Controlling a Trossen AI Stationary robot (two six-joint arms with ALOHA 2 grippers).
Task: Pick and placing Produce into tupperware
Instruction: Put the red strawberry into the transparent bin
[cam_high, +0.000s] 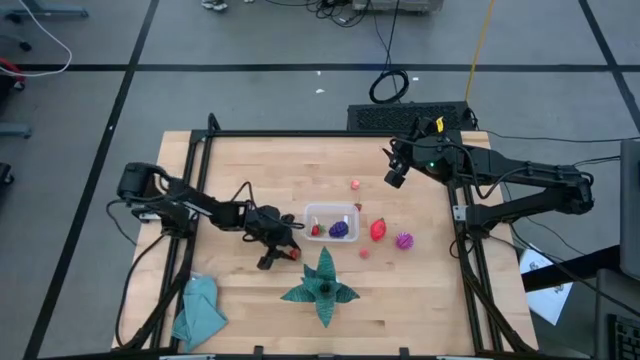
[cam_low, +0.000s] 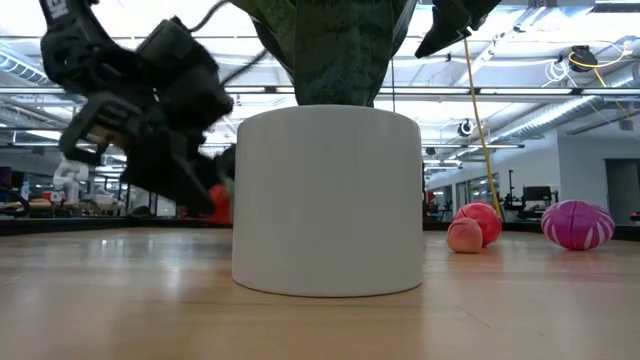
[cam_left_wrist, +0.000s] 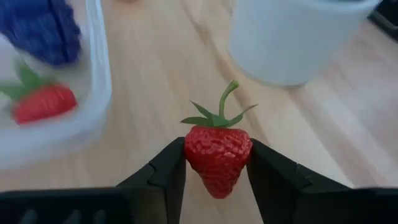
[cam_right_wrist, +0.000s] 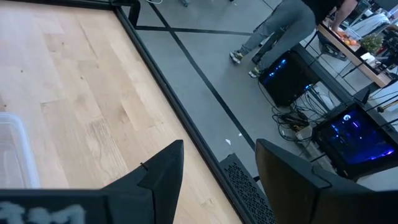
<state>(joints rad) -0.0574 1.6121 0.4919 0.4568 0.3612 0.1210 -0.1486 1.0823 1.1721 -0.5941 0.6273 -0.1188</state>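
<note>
A teal cloth (cam_high: 198, 310) lies by the table's (cam_high: 250, 160) front left corner. The left gripper (cam_high: 283, 251), left of centre, is clamped on a strawberry (cam_left_wrist: 217, 157), just left of the tub (cam_high: 331, 222). The tub sits mid-table and holds a second strawberry (cam_high: 317, 230) and a purple fruit (cam_high: 340, 229). In front of it stands a green plant (cam_high: 322, 288) in a white pot (cam_low: 328, 200). Right of the tub lie a red fruit (cam_high: 378, 230), a small pink one (cam_high: 364, 253) and a magenta ball (cam_high: 403, 240); another small red fruit (cam_high: 355, 184) lies nearer the back edge. The right gripper (cam_high: 395, 176) hovers near the back right corner, fingers apart, holding nothing.
</note>
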